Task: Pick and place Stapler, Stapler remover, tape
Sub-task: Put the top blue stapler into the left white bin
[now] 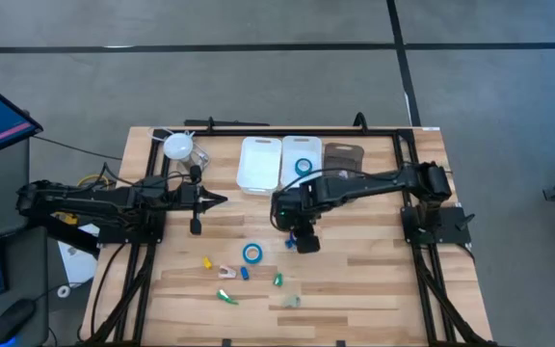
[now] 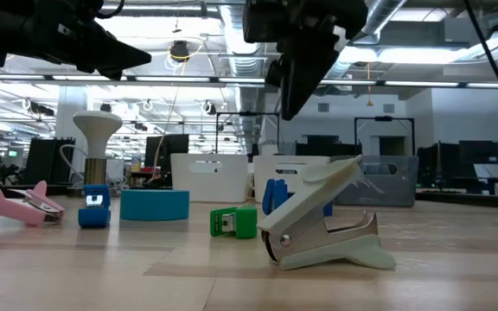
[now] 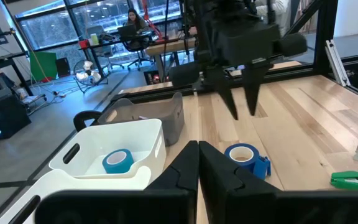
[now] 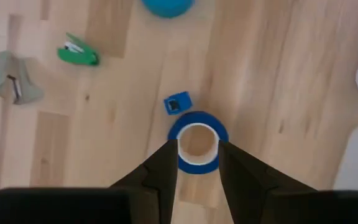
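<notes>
Right gripper (image 4: pixel 197 163), fingers parted, hovers over a blue tape roll (image 4: pixel 197 142) (one roll (image 3: pixel 117 161) already binned); staplers remain beyond.

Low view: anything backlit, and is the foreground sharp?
Low view: ceiling lights behind leave the right gripper a dark silhouette; the pale staple remover up front looks sharp. Right wrist view: the tape roll is evenly lit, without glare.

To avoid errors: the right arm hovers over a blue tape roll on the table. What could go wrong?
The right gripper has its jaws narrower than the blue ring-shaped tape roll with a pale centre, so a finger may land on its rim. The small blue block lies close beside the roll and might be bumped or caught.
</notes>
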Tool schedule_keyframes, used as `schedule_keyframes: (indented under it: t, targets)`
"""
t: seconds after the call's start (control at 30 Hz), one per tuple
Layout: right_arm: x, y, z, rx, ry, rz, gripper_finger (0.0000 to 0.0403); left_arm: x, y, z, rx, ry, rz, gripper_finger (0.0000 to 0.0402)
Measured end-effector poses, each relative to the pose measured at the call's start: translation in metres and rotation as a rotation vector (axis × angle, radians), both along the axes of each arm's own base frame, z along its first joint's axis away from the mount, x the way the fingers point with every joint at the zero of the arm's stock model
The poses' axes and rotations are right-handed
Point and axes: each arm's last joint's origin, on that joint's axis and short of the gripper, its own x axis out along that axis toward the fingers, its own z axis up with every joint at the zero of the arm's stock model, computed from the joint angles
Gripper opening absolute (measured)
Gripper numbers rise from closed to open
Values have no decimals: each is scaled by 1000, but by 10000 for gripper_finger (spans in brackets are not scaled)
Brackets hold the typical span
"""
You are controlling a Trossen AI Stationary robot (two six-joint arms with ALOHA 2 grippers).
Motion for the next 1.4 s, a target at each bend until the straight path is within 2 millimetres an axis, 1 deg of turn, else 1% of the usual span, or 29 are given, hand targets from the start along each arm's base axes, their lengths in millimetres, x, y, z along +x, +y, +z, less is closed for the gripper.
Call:
schedule_keyframes:
  t: [0.07,0.13,0.27,0.33,0.47,0.57,0.6,0.63,0.67,0.73,0.77,0.83,0.9,0.97,1.0,1.03,1.1,1.17,1.23,1.33,1.4]
  targets:
    - [2,5,1,12,-24,-24,107,0,0,0,0,0,0,3]
    - [5,7,2,36,-52,-93,107,0,0,0,0,0,0,3]
    - [11,3,4,115,-86,-350,107,0,0,0,0,0,0,3]
    - [12,0,4,144,-83,-439,107,0,0,0,0,0,0,3]
    - [12,-4,4,151,-78,-472,107,0,0,0,0,-1,0,3]
    - [15,-4,6,143,-124,-410,107,0,0,0,-1,-1,0,3]
    - [16,-4,6,156,-131,-421,107,0,0,0,-1,-1,0,3]
    - [16,-4,6,181,-123,-456,107,0,0,0,-2,-1,0,3]
    - [16,-5,6,211,-110,-529,107,0,0,0,-3,-1,0,3]
    - [17,-7,-1,261,-61,-706,107,0,0,0,-3,-1,0,3]
    - [16,-7,-4,260,-24,-763,107,0,0,0,-3,-1,0,3]
    - [10,-2,-11,200,29,-820,108,0,0,0,0,-1,0,3]
    - [11,5,-16,180,44,-854,113,0,0,0,0,-1,0,3]
    - [7,12,-24,169,116,-896,121,0,0,0,1,-2,0,3]
    - [10,16,-28,195,127,-904,126,0,0,0,6,-2,0,3]
    - [12,17,-31,217,137,-911,133,0,0,0,8,-2,-1,3]
    - [7,17,-34,219,207,-916,149,0,0,1,8,-9,0,3]
    - [12,18,-35,259,202,-921,169,0,0,1,8,-9,0,3]
    - [8,19,-38,241,236,-934,189,0,0,2,8,-19,0,3]
    - [14,20,-35,257,161,-927,214,0,0,2,9,-24,1,3]
    - [15,21,-35,248,140,-927,221,0,0,2,8,-22,3,3]
